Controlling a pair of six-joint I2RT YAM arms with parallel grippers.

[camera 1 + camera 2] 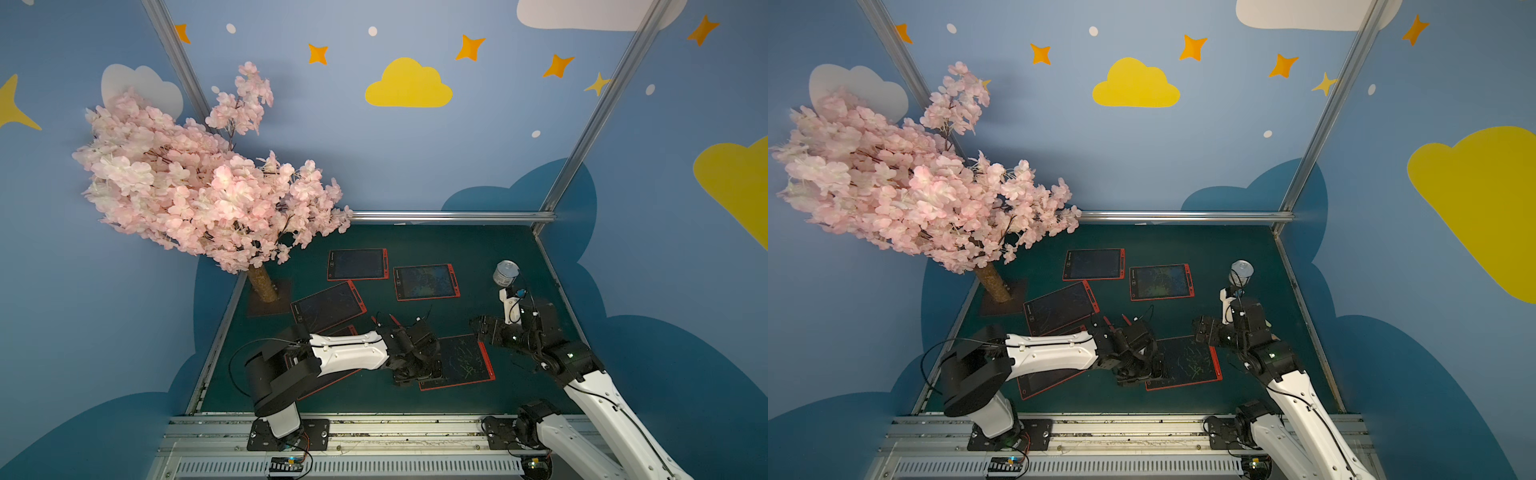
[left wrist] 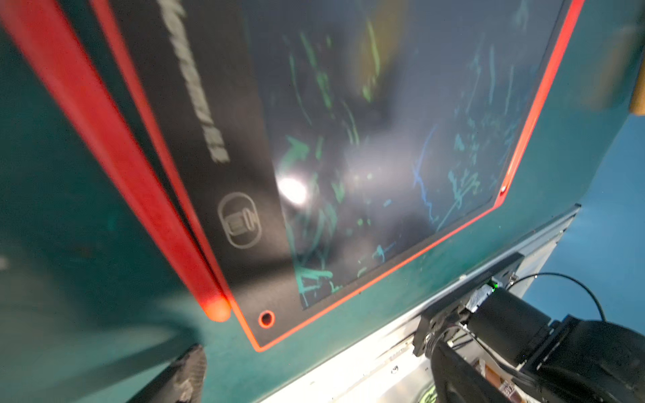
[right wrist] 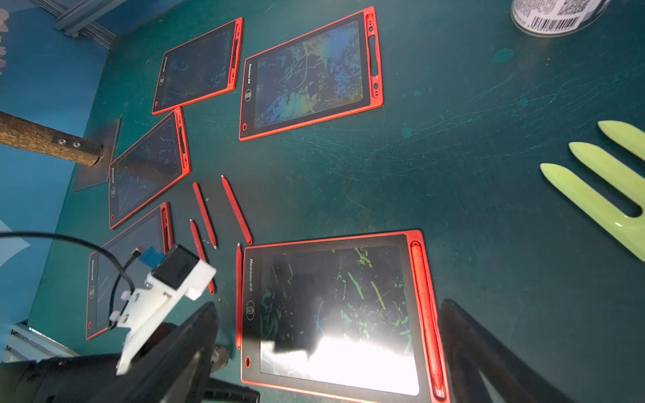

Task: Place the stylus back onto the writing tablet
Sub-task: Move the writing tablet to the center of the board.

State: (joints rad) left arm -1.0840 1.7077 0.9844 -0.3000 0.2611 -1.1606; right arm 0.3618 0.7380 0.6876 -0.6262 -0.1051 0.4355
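The nearest writing tablet [image 3: 335,314], red-framed with green scribbles, lies on the green mat with one red stylus [image 3: 425,307] in its side slot. Another stylus [image 2: 115,153] lies on the mat flush against the tablet's [image 2: 384,139] opposite edge. My left gripper [image 1: 415,372] hovers low over that edge, open and empty, with one finger [image 2: 190,370] in its wrist view just past the stylus end. My right gripper [image 3: 328,307] hangs open above the same tablet, holding nothing. Three more loose styluses [image 3: 204,214] lie just beyond the tablet.
Several other red tablets [image 1: 426,282] spread across the mat's far and left parts. A silver can [image 1: 505,273] stands at the far right. A pale green forked tool [image 3: 607,188] lies right of the tablet. The pink blossom tree [image 1: 199,183] overhangs the far left corner.
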